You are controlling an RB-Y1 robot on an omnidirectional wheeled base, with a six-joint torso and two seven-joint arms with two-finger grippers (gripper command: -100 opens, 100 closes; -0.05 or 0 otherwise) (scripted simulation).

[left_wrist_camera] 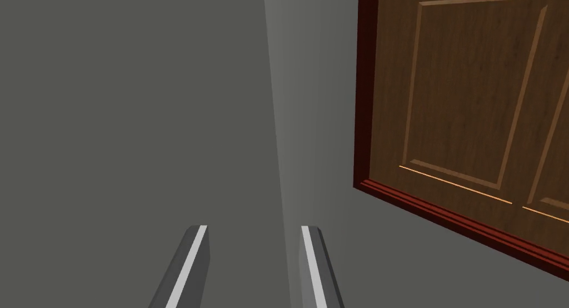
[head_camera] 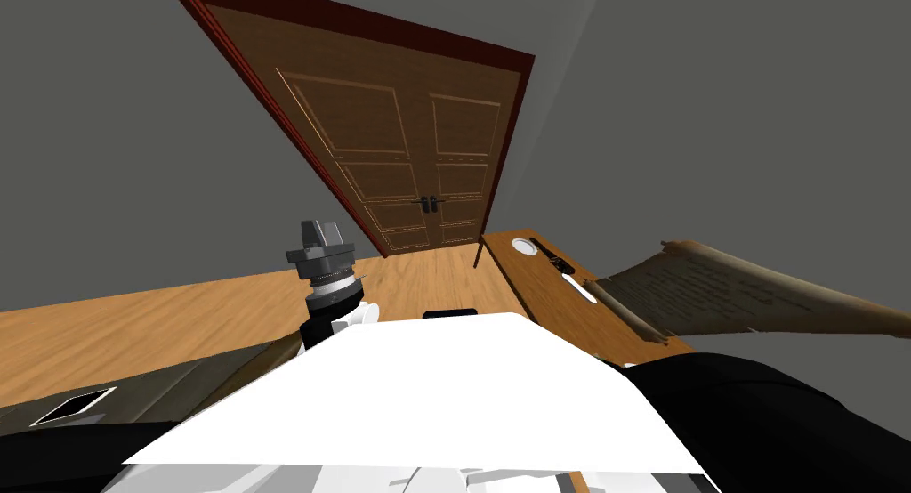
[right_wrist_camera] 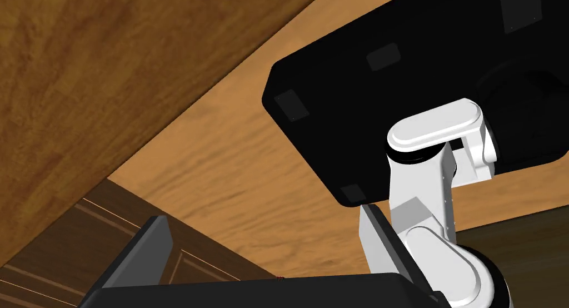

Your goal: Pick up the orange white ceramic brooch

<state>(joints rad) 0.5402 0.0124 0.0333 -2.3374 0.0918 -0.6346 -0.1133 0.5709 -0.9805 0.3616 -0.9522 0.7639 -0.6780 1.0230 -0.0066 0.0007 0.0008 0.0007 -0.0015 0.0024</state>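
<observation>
Your target should be on the desk (head_camera: 556,305) at your front right. The desk runs away from you, with its long side pointing toward the door (head_camera: 400,158). Three small things lie in a row along it: a white round disc (head_camera: 524,246) at the far end, a dark thing (head_camera: 553,262) just beside it, and a white longish piece (head_camera: 582,290) nearer you. My best guess is that the disc is the brooch, but it is too small to be sure, and no orange shows on it. A curled scroll (head_camera: 712,283) lies along the desk's right side.

Neither pair of jaws is near the row. The left jaws are held up at your left front, aimed at the grey wall (left_wrist_camera: 139,99) beside the door and well apart from the desk. Their fingers (left_wrist_camera: 191,260) stand apart with nothing between them. The right jaws point down at the wooden floor (right_wrist_camera: 239,171), with fingers (right_wrist_camera: 150,254) spread wide and empty.

The disc lies forward and to the right of both pairs of jaws. The right arm is on the desk's side, so I judge it the nearer one. You would need to raise it above the desk top and reach along the desk's length, probably after closing in. The disc looks flat, so plan a descent from above.
</observation>
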